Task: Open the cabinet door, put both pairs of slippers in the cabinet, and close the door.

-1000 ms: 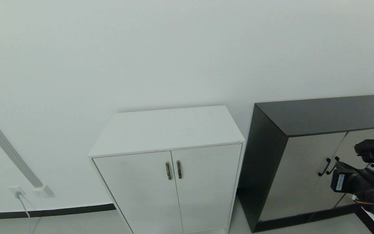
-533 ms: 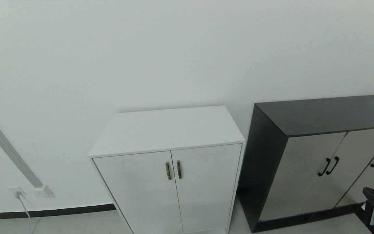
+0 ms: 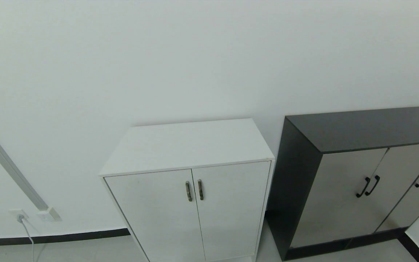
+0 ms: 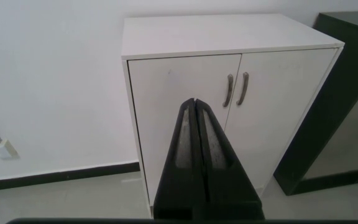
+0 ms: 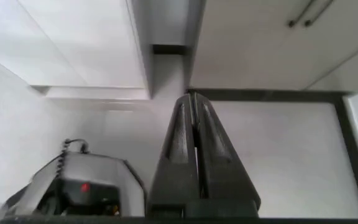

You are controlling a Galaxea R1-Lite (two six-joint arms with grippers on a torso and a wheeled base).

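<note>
Head view: a white cabinet (image 3: pixel 187 145) is seen standing against the wall, both of its doors (image 3: pixel 158 214) shut flush and two short handles (image 3: pixel 188 191) set side by side at the centre seam. A black cabinet (image 3: pixel 362 127) with grey doors is placed just beside it on the right, a narrow gap being left between the two. Low on the wall to the left, a socket (image 3: pixel 19 215) with a cable (image 3: pixel 30 238) plugged in is visible. Left wrist view: the left gripper (image 4: pixel 194 107) is held in front of the white cabinet (image 4: pixel 185 81), apart from it, with its fingers pressed together and nothing between them. Right wrist view: the right gripper (image 5: pixel 193 102) is held above the floor (image 5: pixel 278 155), its fingers likewise brought together on nothing; beyond its tip what appears to be the gap (image 5: pixel 166 50) between the bases of the two cabinets is seen.
</note>
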